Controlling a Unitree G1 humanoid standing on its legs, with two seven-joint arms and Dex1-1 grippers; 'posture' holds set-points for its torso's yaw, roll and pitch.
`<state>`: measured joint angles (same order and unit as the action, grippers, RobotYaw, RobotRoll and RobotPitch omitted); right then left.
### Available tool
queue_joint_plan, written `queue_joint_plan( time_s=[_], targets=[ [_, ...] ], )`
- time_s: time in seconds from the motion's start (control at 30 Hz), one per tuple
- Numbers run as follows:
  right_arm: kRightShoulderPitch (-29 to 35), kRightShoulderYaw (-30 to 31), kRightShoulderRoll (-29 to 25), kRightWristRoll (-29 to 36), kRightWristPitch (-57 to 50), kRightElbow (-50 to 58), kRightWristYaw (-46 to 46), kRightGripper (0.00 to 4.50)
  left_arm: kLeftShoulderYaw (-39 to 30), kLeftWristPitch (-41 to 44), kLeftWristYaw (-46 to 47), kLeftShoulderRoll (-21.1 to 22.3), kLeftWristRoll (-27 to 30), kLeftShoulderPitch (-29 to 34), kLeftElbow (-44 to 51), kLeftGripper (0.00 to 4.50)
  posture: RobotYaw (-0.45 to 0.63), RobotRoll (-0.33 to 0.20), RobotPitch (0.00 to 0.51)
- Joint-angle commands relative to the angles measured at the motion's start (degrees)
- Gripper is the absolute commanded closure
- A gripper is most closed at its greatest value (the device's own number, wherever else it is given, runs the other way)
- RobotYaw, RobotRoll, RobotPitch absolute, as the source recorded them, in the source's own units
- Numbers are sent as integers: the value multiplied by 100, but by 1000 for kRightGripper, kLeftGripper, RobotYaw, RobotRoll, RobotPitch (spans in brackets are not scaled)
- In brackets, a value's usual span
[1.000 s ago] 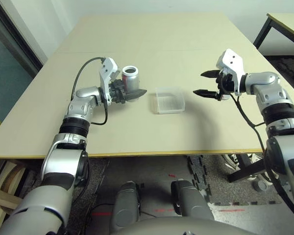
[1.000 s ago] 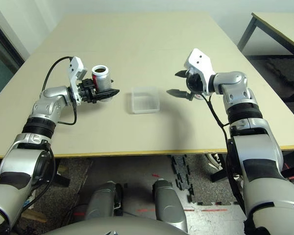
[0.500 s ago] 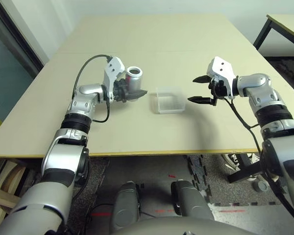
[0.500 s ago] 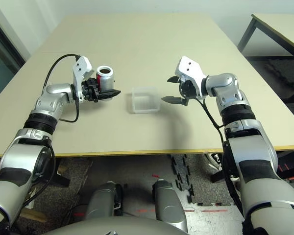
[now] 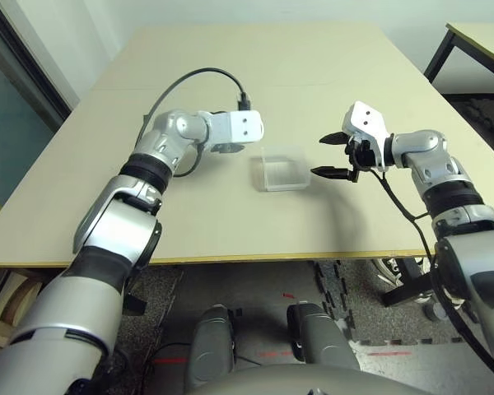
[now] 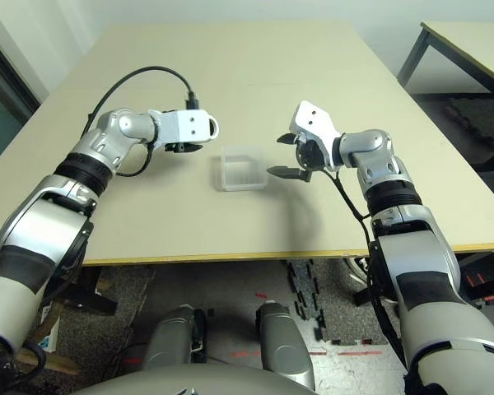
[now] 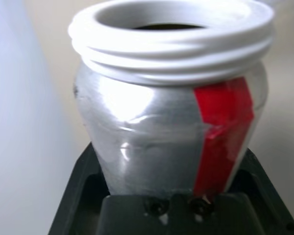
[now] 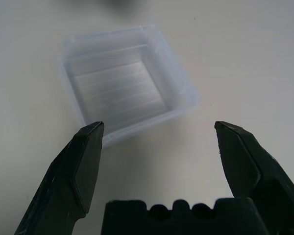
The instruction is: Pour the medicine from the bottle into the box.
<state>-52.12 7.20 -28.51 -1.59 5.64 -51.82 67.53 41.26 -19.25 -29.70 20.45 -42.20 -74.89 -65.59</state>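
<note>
Between the left tool's (image 7: pixel 171 215) closed fingers, the open bottle (image 7: pixel 161 132).
Just beyond the right tool's (image 8: pixel 159 125) widely parted, empty fingers, the clear box (image 8: pixel 122 93) rests on the tabletop (image 5: pixel 230 222); red tape (image 7: pixel 223 132) marks the bottle's silvery side.

Glare on the silver bottle (image 7: pixel 152 142).

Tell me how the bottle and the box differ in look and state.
The bottle is silver with a red strip, while the box is clear and colourless. The bottle is round with a threaded neck; the box is squarish and shallow. The bottle is held in the left gripper, whereas the box sits on the table. Both are open at the top.
</note>
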Motion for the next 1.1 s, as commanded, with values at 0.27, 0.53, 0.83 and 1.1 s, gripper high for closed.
queue_joint_plan(
  time_s=[0.27, 0.53, 0.83, 1.1],
  targets=[
    [107, -135, 137, 248, -260, 258, -106, 0, 1488, -529, 1291, -832, -1821, -1018, -814, 1667, -212, 0, 24],
    [214, -188, 124, 363, -422, 477, -151, 0, 1831, -578, 1481, -944, -2259, -1110, -1015, 1667, -228, 0, 28],
    [220, -141, 123, 330, -423, 450, -168, 0, 965, -492, 862, -940, -1436, -991, -1075, 1667, -211, 0, 39],
    [166, -271, 134, 464, -496, 347, -183, 0, -1245, 297, -823, -882, 753, -637, -1052, 1667, -208, 0, 35]
  ],
)
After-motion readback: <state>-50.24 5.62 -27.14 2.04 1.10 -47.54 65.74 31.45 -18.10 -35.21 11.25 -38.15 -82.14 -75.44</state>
